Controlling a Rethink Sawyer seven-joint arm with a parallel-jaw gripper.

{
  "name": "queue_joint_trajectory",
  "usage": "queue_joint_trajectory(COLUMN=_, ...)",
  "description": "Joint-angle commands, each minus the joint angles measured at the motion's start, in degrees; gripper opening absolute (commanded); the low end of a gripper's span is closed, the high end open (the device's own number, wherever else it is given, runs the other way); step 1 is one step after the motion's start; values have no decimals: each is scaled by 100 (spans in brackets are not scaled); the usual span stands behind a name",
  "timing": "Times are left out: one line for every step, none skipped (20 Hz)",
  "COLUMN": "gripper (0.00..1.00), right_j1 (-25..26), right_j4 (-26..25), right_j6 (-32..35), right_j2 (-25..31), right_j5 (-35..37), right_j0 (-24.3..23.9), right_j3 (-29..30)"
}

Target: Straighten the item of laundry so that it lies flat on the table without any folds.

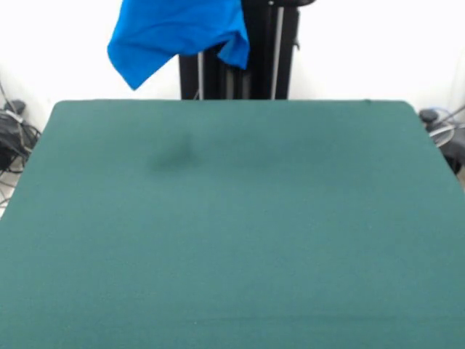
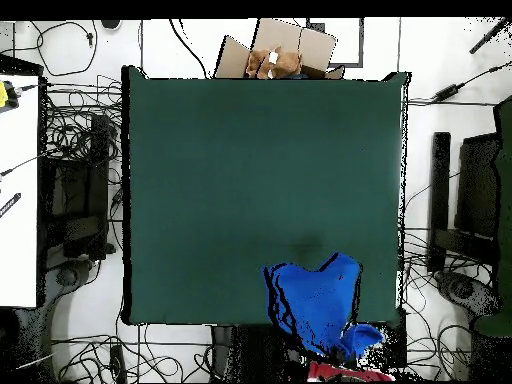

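Observation:
The bright blue T-shirt [image 1: 174,33] hangs bunched in the air above the far left part of the dark green table [image 1: 232,233], and its top runs out of the picture. In the overhead view the shirt [image 2: 315,300] shows over the table's [image 2: 250,170] edge nearest the robot, right of centre. No lettering shows. The gripper is hidden in both views. Only a red piece of the arm [image 2: 335,373] shows below the shirt in the overhead view.
The black pedestal [image 1: 247,73] stands behind the table's far edge. A faint shadow [image 1: 174,156] lies on the cloth under the shirt. A cardboard box [image 2: 285,55] sits beyond the table's far edge in the overhead view. Cables lie around the table.

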Motion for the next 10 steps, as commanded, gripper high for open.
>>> queue_joint_trajectory(gripper=0, right_j1=-595, right_j4=-279, right_j6=-1088, right_j2=-1288, right_j5=78, right_j0=-48, right_j3=1237)
queue_joint_trajectory(gripper=0, right_j1=-601, right_j4=-266, right_j6=-1127, right_j2=-1309, right_j5=55, right_j0=-50, right_j3=1244)
queue_joint_trajectory(gripper=0, right_j1=-603, right_j4=-287, right_j6=-1157, right_j2=-1331, right_j5=57, right_j0=-44, right_j3=1241)
queue_joint_trajectory(gripper=0, right_j1=-599, right_j4=-319, right_j6=-1124, right_j2=-1327, right_j5=77, right_j0=-40, right_j3=1216)
queue_joint_trajectory(gripper=0, right_j1=-587, right_j4=-338, right_j6=-1110, right_j2=-1332, right_j5=77, right_j0=-32, right_j3=1200)
queue_joint_trajectory(gripper=0, right_j1=-536, right_j4=-331, right_j6=-1085, right_j2=-1307, right_j5=18, right_j0=-21, right_j3=1208)
queue_joint_trajectory(gripper=0, right_j1=-504, right_j4=-327, right_j6=-1069, right_j2=-1304, right_j5=-61, right_j0=-10, right_j3=1228)
queue_joint_trajectory(gripper=0, right_j1=-416, right_j4=-341, right_j6=-1008, right_j2=-1254, right_j5=-233, right_j0=0, right_j3=1280)
queue_joint_trajectory(gripper=0, right_j1=-354, right_j4=-307, right_j6=-946, right_j2=-1236, right_j5=-379, right_j0=1, right_j3=1331)
queue_joint_trajectory(gripper=0, right_j1=-217, right_j4=-150, right_j6=-954, right_j2=-1200, right_j5=-841, right_j0=-18, right_j3=1488)
